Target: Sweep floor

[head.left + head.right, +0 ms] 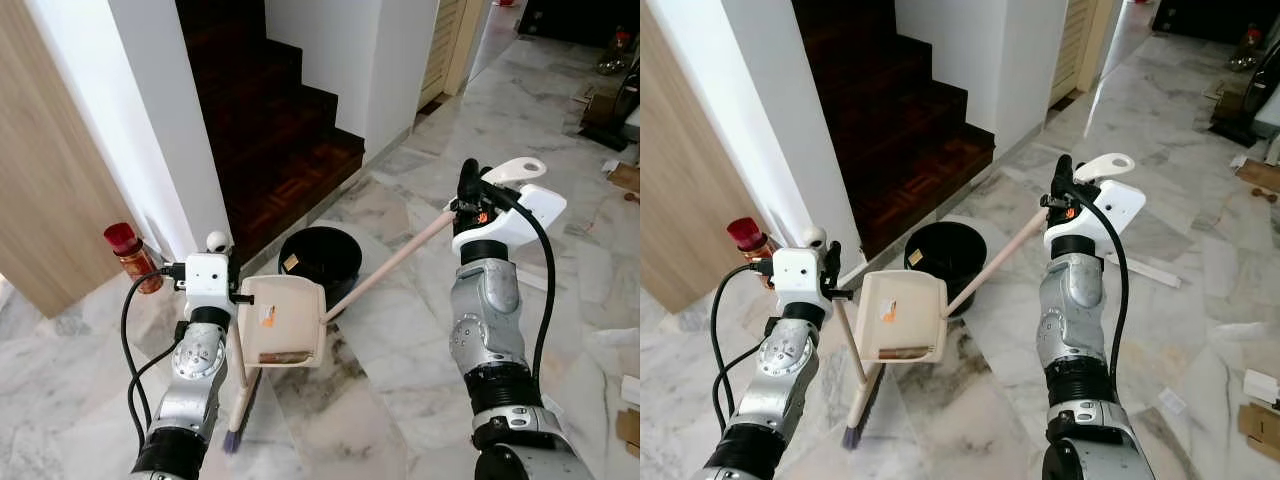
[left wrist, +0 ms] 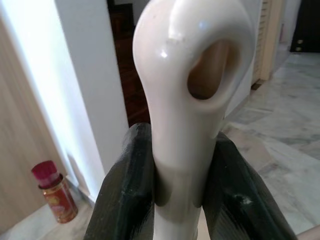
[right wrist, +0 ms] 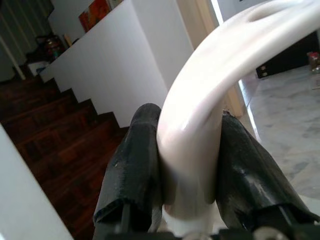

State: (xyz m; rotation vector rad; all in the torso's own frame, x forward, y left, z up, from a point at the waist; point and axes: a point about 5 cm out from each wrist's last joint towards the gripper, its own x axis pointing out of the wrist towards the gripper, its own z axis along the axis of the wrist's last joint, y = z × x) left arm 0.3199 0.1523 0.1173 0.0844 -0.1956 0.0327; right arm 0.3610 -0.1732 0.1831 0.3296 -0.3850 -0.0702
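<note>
My left gripper [image 2: 177, 200] is clamped on the cream looped end of the broom handle [image 2: 192, 95], one black finger pressed against each side of it. In the head views that handle runs down from my left wrist to the dark bristles [image 1: 232, 437] resting on the marble floor [image 1: 400, 420], just in front of me and to my left. My right gripper [image 3: 187, 187] is closed the same way on the top of the dustpan handle [image 3: 235, 55], both fingers tight against it. That handle slopes from my raised right wrist down and to my left, ending at the cream dustpan [image 1: 283, 322], which hangs in the air between my two arms, its open face turned toward the camera, with an orange sticker and some debris inside near its lower lip. The dustpan sits just beside my left wrist, with the broom handle passing close along its left edge. Right behind the dustpan is a black round bin [image 1: 320, 258] on the floor. Beyond that, a dark wooden staircase [image 1: 270, 130] rises beside a white wall [image 1: 160, 120]. A red-capped can [image 1: 132, 256] stands on the floor at the wall's base, near my left arm.
</note>
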